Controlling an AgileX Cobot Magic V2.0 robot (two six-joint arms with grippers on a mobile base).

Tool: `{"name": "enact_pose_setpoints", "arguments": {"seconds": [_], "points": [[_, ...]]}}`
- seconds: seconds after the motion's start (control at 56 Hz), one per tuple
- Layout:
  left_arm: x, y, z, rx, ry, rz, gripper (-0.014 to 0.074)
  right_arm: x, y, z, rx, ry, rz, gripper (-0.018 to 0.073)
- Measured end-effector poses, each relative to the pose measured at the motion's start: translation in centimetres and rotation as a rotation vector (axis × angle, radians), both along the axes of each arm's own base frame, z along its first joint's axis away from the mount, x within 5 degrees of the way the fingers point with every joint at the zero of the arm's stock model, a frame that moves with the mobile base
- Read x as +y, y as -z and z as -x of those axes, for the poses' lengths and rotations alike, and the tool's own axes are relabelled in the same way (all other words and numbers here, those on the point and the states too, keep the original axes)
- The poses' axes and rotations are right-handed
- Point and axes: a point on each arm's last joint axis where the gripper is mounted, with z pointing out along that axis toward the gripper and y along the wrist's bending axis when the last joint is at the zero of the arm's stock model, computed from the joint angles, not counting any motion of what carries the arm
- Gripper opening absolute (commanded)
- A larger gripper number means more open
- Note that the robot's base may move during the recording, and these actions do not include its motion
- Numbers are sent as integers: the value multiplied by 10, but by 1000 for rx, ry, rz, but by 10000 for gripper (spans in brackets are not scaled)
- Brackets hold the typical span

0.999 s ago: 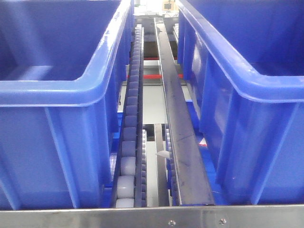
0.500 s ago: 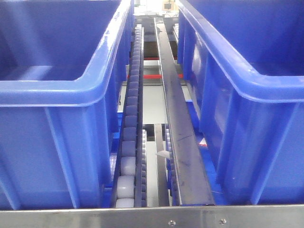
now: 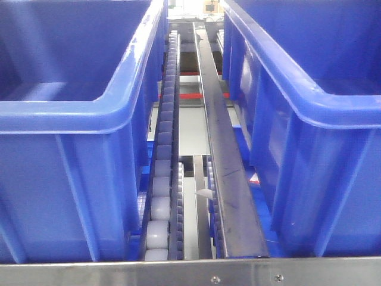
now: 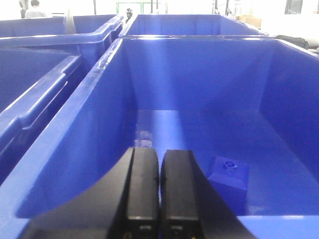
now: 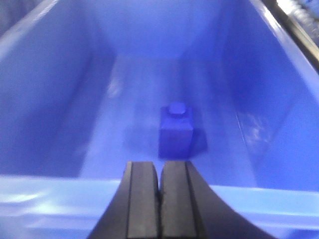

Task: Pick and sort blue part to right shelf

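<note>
In the right wrist view a blue part (image 5: 175, 128), a small block with a round stud on top, lies on the floor of a blue bin (image 5: 40, 104). My right gripper (image 5: 159, 172) hangs above the bin's near rim, shut with nothing between its fingers, the part just beyond its tips. In the left wrist view another blue part (image 4: 229, 174) sits on the floor of a blue bin (image 4: 94, 109), to the right of my left gripper (image 4: 159, 159), which is shut and empty. The right shelf cannot be made out as such.
The front view shows two big blue bins (image 3: 77, 113) (image 3: 309, 101) side by side on a rack. Between them run a roller track (image 3: 162, 173) and a dark metal rail (image 3: 223, 149). A steel edge (image 3: 190, 271) crosses the bottom. More blue bins (image 4: 40, 79) stand left of the left arm.
</note>
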Motion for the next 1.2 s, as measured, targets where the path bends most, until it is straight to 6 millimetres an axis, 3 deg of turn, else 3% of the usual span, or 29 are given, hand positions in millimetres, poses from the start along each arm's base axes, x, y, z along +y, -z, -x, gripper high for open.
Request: {"name": "enact_pose_setpoints", "arguments": {"seconds": [0.232, 1.196], "points": [[0, 0, 0, 0, 0, 0, 123, -5, 26, -11, -144, 51, -9, 57], [0, 0, 0, 0, 0, 0, 123, -5, 28, -12, -163, 56, 7, 57]]}}
